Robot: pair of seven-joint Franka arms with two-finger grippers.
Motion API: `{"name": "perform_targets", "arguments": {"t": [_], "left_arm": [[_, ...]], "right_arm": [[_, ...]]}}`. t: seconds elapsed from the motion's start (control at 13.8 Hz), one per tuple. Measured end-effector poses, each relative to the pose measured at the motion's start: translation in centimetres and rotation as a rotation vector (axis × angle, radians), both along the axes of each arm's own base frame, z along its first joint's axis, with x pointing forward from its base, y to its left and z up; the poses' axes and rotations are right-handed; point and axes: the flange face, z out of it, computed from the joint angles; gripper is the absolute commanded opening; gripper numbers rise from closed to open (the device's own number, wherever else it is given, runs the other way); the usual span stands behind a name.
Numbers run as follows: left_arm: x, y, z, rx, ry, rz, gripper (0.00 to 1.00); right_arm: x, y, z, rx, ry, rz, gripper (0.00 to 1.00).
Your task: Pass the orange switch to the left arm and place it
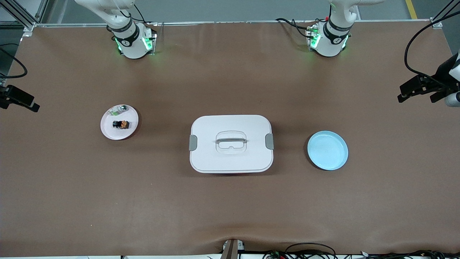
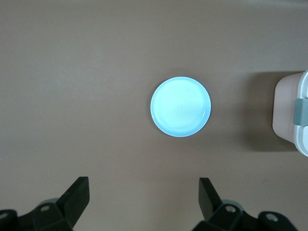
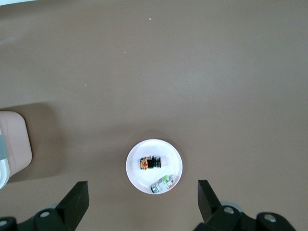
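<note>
Orange switch [image 1: 122, 124] on pink plate [image 1: 107, 130], right arm's end | both grippers high, right gripper [image 3: 139, 204] and left gripper [image 2: 143, 202] fingers spread | descend squarely, avoid whitish part [image 1: 118, 110], lift over box [image 1: 231, 143]

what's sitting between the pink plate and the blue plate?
The white box, lid latched, sits between the pink plate and blue plate; front view shows it.
</note>
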Motion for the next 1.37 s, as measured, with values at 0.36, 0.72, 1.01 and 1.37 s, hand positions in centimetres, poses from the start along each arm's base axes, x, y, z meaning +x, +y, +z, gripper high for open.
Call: {"name": "perform_targets", "arguments": {"t": [0.36,0.72,1.01,1.37], "left_arm": [[0.0,0.0,0.0,0.0,0.0,0.0,1.0],[0.0,0.1,-0.1,0.0,0.004,0.002,1.0],[0.1,0.2,-0.3,0.0,0.008,0.004,1.0],[0.2,0.2,-0.4,0.0,0.009,0.004,1.0]], "right_arm": [[1.0,-0.2,-1.8,0.0,0.022,-0.002,1.0],[2.7,-0.2,-5.3,0.005,0.071,0.015,1.0],[4.3,1.1,-9.7,0.009,0.141,0.044,1.0],[3.6,1.4,-14.2,0.019,0.237,0.049,1.0]]}}
